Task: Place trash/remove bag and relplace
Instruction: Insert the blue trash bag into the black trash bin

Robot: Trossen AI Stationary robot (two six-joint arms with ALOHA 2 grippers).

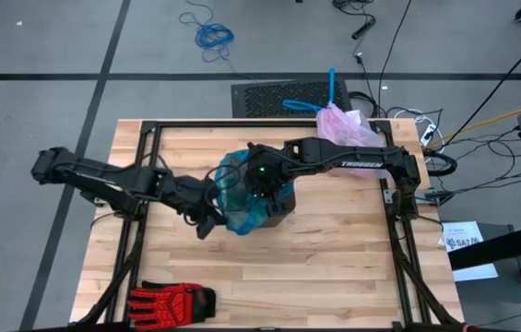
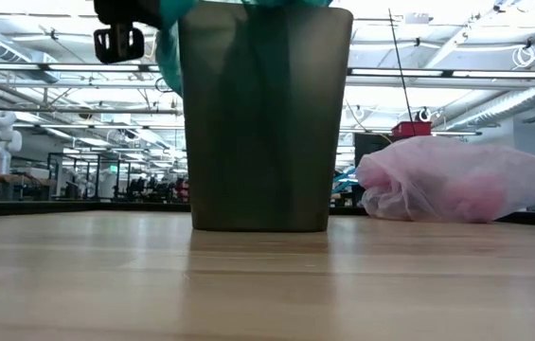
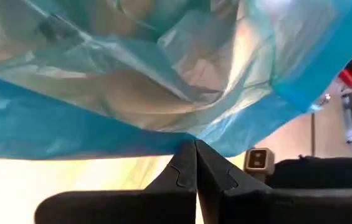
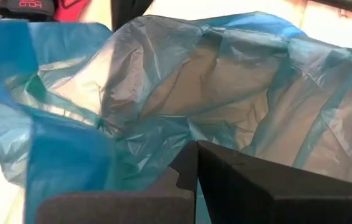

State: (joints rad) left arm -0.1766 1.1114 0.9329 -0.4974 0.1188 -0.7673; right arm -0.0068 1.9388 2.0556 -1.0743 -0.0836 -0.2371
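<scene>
Your pink-lavender bag (image 1: 348, 126) lies crumpled, blue drawstrings trailing, at the tabletop's (image 1: 334, 267) far right edge, while your left hand (image 1: 207, 224) and right hand (image 1: 262, 192), both closed, meet the teal bag (image 1: 237, 189).

Grey floor (image 1: 39, 46), strewn cables (image 1: 209, 35)

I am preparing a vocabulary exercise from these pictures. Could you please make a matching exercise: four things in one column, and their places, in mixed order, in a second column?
Things:
1. pink bag
2. red glove
3. teal bag
4. dark bin

Places:
a. at the table's near edge, left side
b. standing at the table's middle
c. draped over the bin's top
d. at the table's far edge, right side

Pairs: 1-d, 2-a, 3-c, 4-b
</scene>
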